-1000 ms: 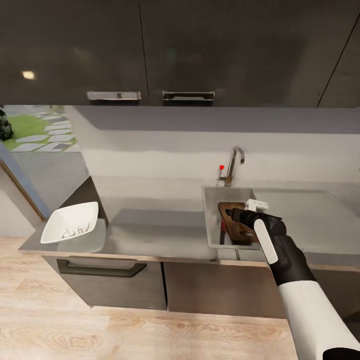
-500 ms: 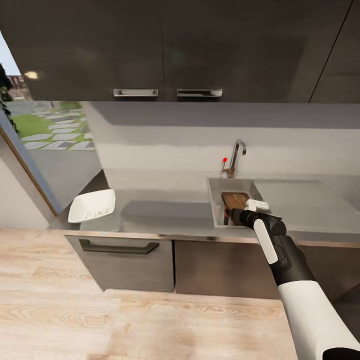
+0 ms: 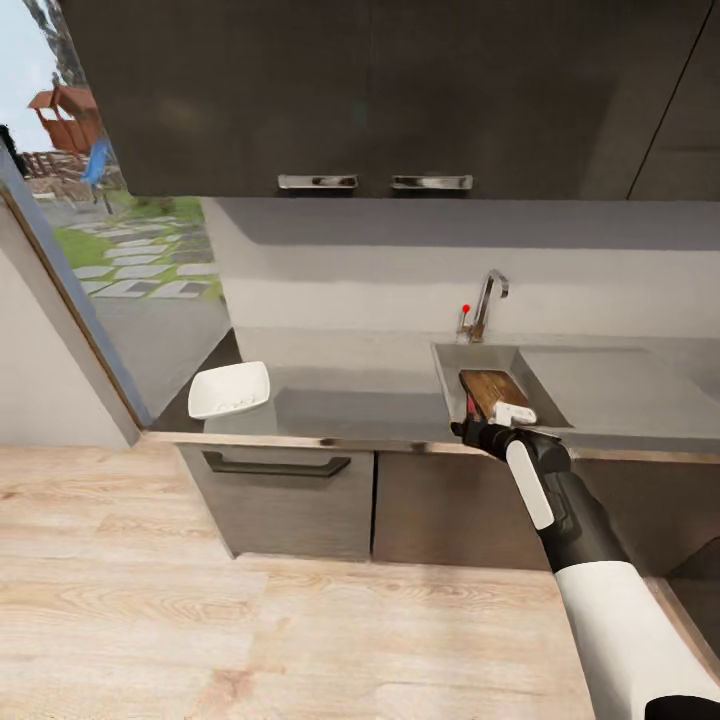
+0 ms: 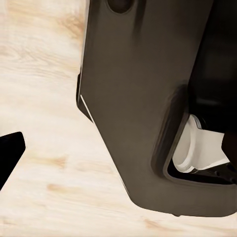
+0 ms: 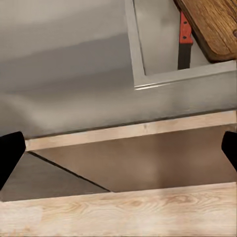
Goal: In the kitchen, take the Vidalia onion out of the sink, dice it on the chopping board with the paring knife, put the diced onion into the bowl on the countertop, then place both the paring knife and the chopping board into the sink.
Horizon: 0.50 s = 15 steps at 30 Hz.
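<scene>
Knife (image 5: 184, 39) beside chopping board (image 3: 492, 389) in sink (image 3: 450, 372), plain from right wrist; right pincer (image 3: 470, 432) apart, empty.

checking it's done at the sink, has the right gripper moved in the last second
Yes. The right gripper was over the sink basin; now it is back at the countertop front edge, nearer the robot.

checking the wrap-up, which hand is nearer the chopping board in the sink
Right. The right hand hangs open at the countertop's front edge, just short of the chopping board in the sink. The left hand is down over the wooden floor, away from the board.
</scene>
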{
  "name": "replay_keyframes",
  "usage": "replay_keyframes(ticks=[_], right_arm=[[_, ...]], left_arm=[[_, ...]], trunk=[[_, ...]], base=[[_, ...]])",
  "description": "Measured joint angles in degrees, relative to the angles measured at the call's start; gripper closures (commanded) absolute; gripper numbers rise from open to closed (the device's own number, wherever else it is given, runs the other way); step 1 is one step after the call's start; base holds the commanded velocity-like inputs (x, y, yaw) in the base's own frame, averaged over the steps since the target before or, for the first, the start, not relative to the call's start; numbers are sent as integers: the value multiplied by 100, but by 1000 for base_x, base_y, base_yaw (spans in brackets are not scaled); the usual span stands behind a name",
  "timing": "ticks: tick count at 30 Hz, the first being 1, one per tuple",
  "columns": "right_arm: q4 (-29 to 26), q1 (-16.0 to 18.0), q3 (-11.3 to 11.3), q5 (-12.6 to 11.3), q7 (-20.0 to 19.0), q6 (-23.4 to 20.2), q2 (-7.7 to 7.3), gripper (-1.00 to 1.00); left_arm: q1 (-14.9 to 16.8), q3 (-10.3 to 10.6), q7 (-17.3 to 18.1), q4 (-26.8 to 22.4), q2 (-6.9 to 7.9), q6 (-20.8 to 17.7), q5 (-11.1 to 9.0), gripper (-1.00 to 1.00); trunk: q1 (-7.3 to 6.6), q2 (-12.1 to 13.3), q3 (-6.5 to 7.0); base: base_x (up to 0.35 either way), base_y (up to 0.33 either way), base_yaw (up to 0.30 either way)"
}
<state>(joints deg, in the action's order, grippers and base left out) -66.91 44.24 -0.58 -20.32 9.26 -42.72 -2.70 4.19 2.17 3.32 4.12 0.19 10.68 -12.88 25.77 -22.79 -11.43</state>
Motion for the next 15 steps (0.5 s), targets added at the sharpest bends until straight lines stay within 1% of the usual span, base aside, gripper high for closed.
replay_keyframes(ticks=[15], right_arm=[[104,0,2,3,-10,17,0,-100]], left_arm=[[0,3,1,0,-2,-1,1,-100]], trunk=[[0,0,0]], base=[[-267,206,0]])
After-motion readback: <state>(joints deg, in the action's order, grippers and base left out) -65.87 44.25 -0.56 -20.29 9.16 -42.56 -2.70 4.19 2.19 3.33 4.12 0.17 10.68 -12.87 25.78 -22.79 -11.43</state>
